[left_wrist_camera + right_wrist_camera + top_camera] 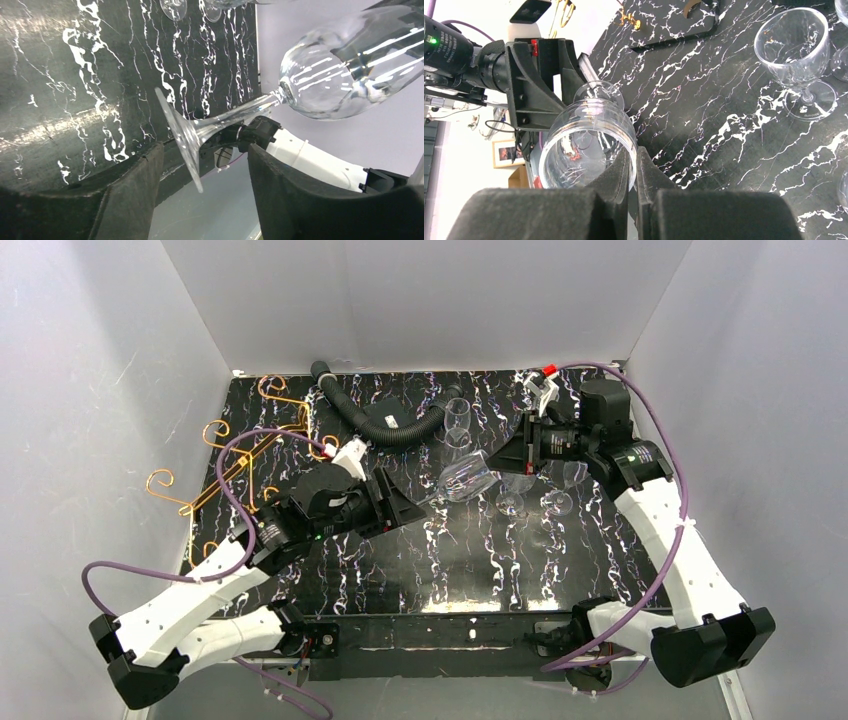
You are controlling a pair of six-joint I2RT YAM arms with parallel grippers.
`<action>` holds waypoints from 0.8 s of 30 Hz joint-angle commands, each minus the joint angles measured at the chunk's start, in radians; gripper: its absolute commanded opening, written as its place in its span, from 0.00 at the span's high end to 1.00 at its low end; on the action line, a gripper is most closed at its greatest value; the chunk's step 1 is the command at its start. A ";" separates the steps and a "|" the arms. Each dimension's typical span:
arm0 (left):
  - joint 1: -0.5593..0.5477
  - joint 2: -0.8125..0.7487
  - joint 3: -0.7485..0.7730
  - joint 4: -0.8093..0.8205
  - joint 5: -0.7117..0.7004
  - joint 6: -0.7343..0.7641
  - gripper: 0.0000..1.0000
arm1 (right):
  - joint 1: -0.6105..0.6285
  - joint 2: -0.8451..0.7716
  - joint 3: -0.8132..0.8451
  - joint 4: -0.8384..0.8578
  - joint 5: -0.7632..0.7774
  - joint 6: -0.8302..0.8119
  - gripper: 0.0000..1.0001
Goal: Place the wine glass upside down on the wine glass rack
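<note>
Over the table [480, 560] my right gripper [634, 160] clamps the sideways wine glass [466, 478] by its rim, foot inside my left gripper [202, 155] (fingers apart).

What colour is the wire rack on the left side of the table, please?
Gold-copper; the wire rack shows best in the top external view.

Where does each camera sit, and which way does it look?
Top external: above, behind the bases, looking down at the table; left arm, right arm show.
Left wrist: from that wrist, looks past the open left hand at the wine glass foot.
Right wrist: from that wrist, looks along the right hand, pinching the rim, toward the left hand.
All share the wine glass.
</note>
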 commanded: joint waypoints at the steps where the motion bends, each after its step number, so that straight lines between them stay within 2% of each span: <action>1: -0.006 -0.027 -0.002 -0.045 -0.080 0.006 0.44 | -0.009 -0.032 -0.004 0.074 -0.063 0.036 0.99; 6: -0.008 -0.013 0.009 -0.055 -0.082 0.011 0.68 | -0.011 -0.037 -0.013 0.079 -0.061 0.036 0.99; 10: -0.008 -0.009 0.026 -0.090 -0.092 0.032 1.00 | -0.011 -0.040 -0.019 0.084 -0.063 0.035 0.99; 14: -0.008 -0.033 0.040 -0.152 -0.129 0.065 1.00 | -0.011 -0.048 -0.027 0.093 -0.095 0.024 0.99; 15: -0.008 -0.040 0.047 -0.175 -0.137 0.076 1.00 | -0.010 -0.050 -0.030 0.096 -0.117 0.010 0.89; 16: -0.008 -0.050 0.059 -0.201 -0.144 0.096 1.00 | -0.010 -0.056 -0.034 0.095 -0.147 -0.017 0.70; 17: -0.008 -0.056 0.072 -0.233 -0.154 0.114 1.00 | -0.011 -0.060 -0.038 0.093 -0.181 -0.045 0.59; 18: -0.008 -0.067 0.089 -0.282 -0.166 0.132 1.00 | -0.011 -0.064 -0.039 0.083 -0.212 -0.082 0.44; 21: -0.008 -0.091 0.157 -0.425 -0.201 0.202 1.00 | -0.013 -0.083 -0.016 -0.011 -0.266 -0.252 0.24; 24: -0.008 -0.115 0.233 -0.589 -0.250 0.284 1.00 | -0.029 -0.104 0.028 -0.158 -0.272 -0.434 0.19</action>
